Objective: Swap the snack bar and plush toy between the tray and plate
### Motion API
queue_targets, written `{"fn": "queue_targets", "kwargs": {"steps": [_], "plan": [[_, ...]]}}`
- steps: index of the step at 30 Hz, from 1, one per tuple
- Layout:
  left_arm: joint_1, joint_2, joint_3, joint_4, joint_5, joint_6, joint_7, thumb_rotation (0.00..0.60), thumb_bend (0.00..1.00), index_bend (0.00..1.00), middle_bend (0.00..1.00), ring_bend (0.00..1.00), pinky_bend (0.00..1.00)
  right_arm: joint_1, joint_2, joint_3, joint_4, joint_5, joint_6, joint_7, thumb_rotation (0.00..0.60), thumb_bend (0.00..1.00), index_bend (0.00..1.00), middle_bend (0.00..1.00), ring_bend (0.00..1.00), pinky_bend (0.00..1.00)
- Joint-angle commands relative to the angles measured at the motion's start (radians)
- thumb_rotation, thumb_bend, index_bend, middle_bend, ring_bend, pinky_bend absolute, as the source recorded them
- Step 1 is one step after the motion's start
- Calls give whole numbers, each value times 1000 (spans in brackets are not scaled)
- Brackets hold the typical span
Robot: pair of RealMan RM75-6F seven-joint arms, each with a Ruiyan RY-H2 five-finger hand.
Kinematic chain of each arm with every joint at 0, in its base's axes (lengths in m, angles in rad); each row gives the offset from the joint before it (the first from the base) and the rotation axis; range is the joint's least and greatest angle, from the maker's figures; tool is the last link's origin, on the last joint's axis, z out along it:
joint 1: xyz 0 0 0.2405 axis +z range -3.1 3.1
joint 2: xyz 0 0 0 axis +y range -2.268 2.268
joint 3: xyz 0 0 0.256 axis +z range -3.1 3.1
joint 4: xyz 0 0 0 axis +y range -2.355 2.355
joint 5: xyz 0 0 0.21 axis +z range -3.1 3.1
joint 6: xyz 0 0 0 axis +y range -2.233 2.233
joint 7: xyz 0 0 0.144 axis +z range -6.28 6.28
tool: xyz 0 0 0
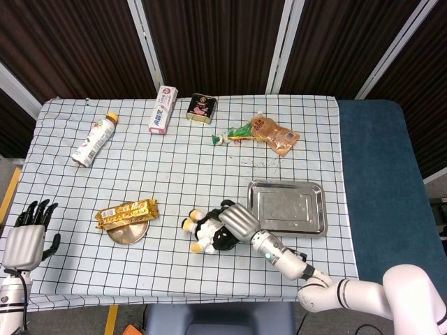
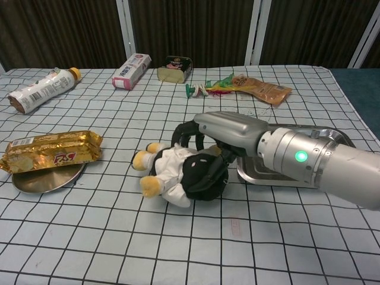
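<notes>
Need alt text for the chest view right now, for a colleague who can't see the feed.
The right hand grips the plush toy on the checked tablecloth, just left of the empty metal tray. Further left, the gold snack bar lies across a small round plate. A bottle, box, tin and snack packets lie along the far edge.
</notes>
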Motion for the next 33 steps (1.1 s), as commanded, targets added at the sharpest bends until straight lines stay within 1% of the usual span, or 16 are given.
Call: {"fn": "queue_targets", "kwargs": {"steps": [1, 6, 10, 13, 15, 18, 20, 22, 27, 30, 33], "plan": [[1, 0, -1, -1, 0, 1, 0, 600, 446, 128, 80, 0, 184, -37, 33, 6, -26, 9, 56, -37, 600, 153, 878, 641, 607, 356], [2, 0, -2, -3, 5, 3, 4, 600, 447, 129, 81, 0, 184, -115, 147, -1, -136, 32, 148, -83, 600, 154, 880, 642, 608, 358], [3, -1, -1, -8, 11, 5, 6, 600, 448, 129, 81, 0, 184, -191, 235, -29, -200, 18, 241, -92, 600, 153, 880, 642, 608, 357], [3, -3, 1, -10, 17, 5, 11, 600, 449, 131, 81, 0, 184, -247, 279, -53, -209, 6, 307, -92, 600, 154, 880, 642, 609, 357], [3, -4, 2, -12, 20, 4, 10, 600, 449, 132, 82, 0, 184, -279, 292, -66, -192, 0, 344, -98, 600, 155, 880, 642, 609, 357], [2, -5, 3, -12, 24, 1, 7, 600, 448, 137, 85, 0, 184, -311, 308, -81, -169, 8, 359, -94, 600, 154, 879, 642, 600, 357], [2, -7, 2, -11, 25, 2, 7, 600, 446, 137, 88, 1, 184, -322, 319, -88, -158, 11, 356, -85, 600, 154, 874, 639, 560, 343], [3, -8, 2, -10, 26, 1, 7, 600, 446, 138, 89, 1, 184, -335, 331, -97, -146, 7, 359, -75, 600, 153, 862, 610, 515, 319], [1, -10, 5, -9, 30, -6, 2, 600, 446, 139, 90, 1, 184, -376, 346, -107, -132, -13, 407, -85, 600, 154, 792, 484, 418, 253], [0, -11, 6, -9, 31, -10, 6, 600, 447, 139, 90, 2, 184, -396, 360, -114, -140, -22, 424, -91, 600, 154, 693, 396, 341, 208], [0, -13, 8, -10, 31, -13, 12, 600, 446, 139, 90, 3, 184, -401, 386, -121, -161, -24, 405, -73, 600, 154, 543, 282, 230, 115]]}}
